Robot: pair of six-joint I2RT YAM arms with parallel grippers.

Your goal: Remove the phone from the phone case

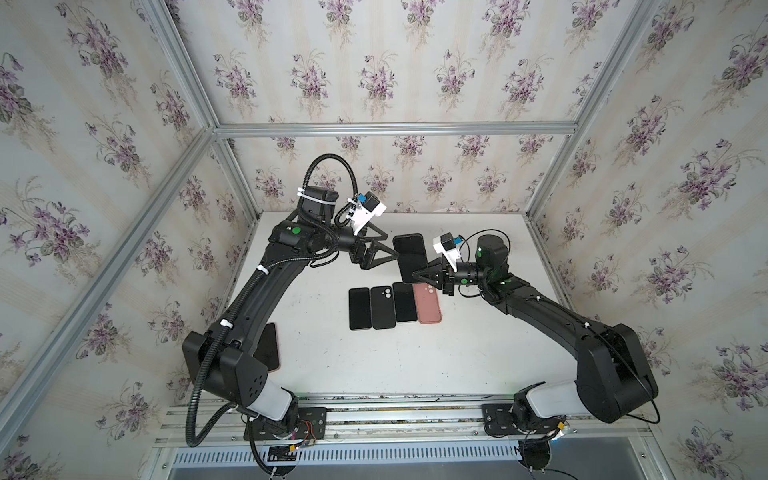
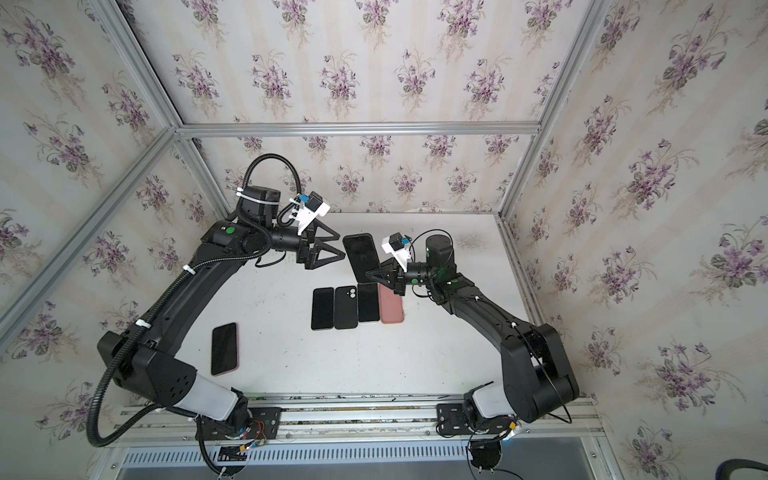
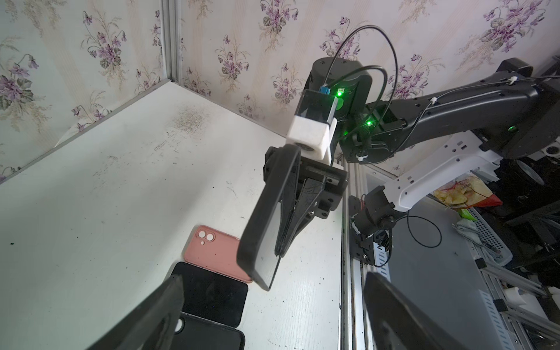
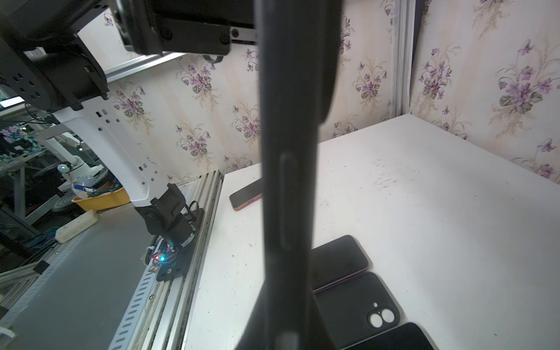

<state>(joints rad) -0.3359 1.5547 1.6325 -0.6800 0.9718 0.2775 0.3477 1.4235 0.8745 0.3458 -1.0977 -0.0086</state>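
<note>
The left tool (image 1: 393, 246) hangs with its jaws apart just beside the phone (image 1: 409, 253), and it does not seem to touch it. The phone is lifted clear of the worktop (image 1: 332, 365) and is clamped in the right tool (image 1: 417, 275). A thick black case (image 3: 268, 200) still wraps the glossy dark screen, so I judge the phone is not yet out.
</note>
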